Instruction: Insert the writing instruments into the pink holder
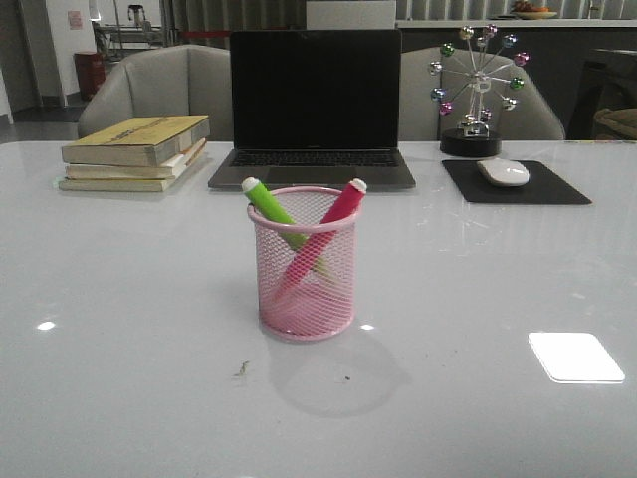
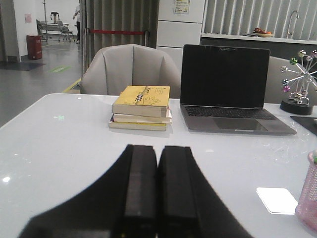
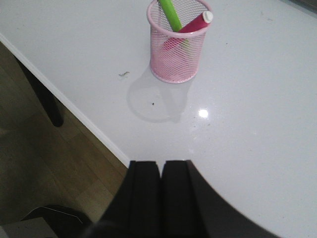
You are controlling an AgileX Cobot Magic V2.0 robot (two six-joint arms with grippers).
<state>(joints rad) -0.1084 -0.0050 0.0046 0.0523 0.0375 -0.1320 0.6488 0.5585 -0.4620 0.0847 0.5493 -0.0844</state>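
While both markers, green & pink, lean crossed inside pink mesh holder, grippers sit apart. Left gripper & right gripper: fingers pressed together, holding nothing.

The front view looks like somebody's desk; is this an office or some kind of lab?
Probably an office-style desk setup: an open laptop, a stack of books and a mouse on its pad sit behind the pink holder. The open hall beyond hints at a larger workspace.

The pink holder is cut off at the left wrist view's edge, only a bit of the green marker seen there.
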